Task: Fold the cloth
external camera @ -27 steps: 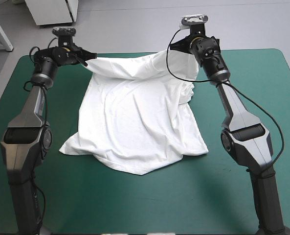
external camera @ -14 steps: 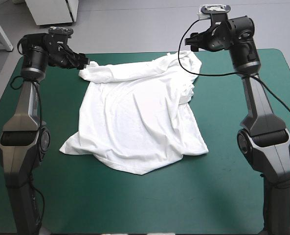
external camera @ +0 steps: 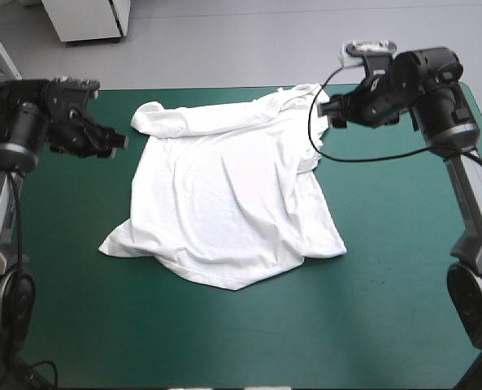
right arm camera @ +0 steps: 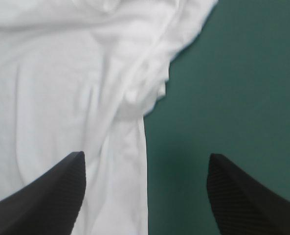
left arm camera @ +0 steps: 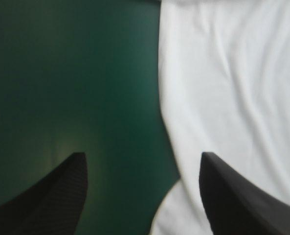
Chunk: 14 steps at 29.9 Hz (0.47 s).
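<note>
**High view.** I see the white short-sleeved fabric T-shirt [external camera: 224,195] spread but wrinkled at the middle of the teal-green table cover [external camera: 387,317], its far edge bunched into a ridge. The left gripper [external camera: 115,145], two curved black fingers, hangs just beside the shirt's far left corner, apart from it. The right gripper [external camera: 332,110], of the same build, hangs at the far right corner. From here I cannot judge the finger spread.

**Left wrist view.** My left gripper [left arm camera: 141,155] stands wide and empty, one finger over bare cover and the other over cloth. The shirt's edge runs between them.

**Right wrist view.** The right gripper [right arm camera: 145,154] is likewise wide and holds nothing. A rumpled side fold lies ahead between its fingers.
</note>
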{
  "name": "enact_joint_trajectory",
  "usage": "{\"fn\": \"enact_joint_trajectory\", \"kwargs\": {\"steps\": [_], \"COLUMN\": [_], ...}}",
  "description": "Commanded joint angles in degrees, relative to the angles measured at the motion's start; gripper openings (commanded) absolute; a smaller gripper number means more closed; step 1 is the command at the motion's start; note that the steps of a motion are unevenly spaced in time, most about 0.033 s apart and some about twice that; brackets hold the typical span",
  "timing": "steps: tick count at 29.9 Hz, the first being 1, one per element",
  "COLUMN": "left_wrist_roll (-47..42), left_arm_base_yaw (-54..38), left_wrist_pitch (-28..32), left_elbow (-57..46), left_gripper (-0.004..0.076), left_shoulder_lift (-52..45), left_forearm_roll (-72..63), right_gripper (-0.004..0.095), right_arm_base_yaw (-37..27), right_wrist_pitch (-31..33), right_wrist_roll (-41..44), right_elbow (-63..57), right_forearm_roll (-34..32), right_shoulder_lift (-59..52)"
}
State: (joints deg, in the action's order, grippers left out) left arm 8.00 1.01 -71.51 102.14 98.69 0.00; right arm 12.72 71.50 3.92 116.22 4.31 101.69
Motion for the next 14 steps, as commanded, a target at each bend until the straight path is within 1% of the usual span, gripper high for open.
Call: {"fn": "enact_joint_trajectory", "kwargs": {"steps": [1, 5, 7, 11, 14], "left_wrist_roll": [-0.2, -0.2, -0.3, -1.0, -2.2], "left_arm_base_yaw": [0.1, 0.1, 0.1, 0.1, 0.1], "left_wrist_pitch": [-2.3, -1.7, -0.7, 6.8, 11.0], "left_elbow": [-11.6, -23.6, -27.0, -33.7, -36.9], "left_gripper": [0.0474, 0.0474, 0.0474, 0.0474, 0.0474], "left_shoulder_lift": [-10.6, -15.0, -15.0, -14.6, -14.3], "left_forearm_roll": [1.8, 1.6, 1.6, 1.1, 1.1], "right_gripper": [0.0646, 0.0646, 0.0646, 0.0646, 0.0646], "right_arm_base_yaw": [-0.4, -0.4, -0.4, -0.4, -0.4], "right_wrist_pitch": [-1.7, -1.7, -1.7, -1.8, -1.9], "right_wrist_roll": [-0.8, -1.1, -1.5, -2.6, -2.4], "right_elbow": [-13.5, -26.5, -31.0, -40.7, -44.6], "right_forearm_roll": [0.0, 0.7, 0.7, -0.1, -1.6], "right_shoulder_lift": [-9.6, -15.3, -17.3, -22.4, -24.9]}}
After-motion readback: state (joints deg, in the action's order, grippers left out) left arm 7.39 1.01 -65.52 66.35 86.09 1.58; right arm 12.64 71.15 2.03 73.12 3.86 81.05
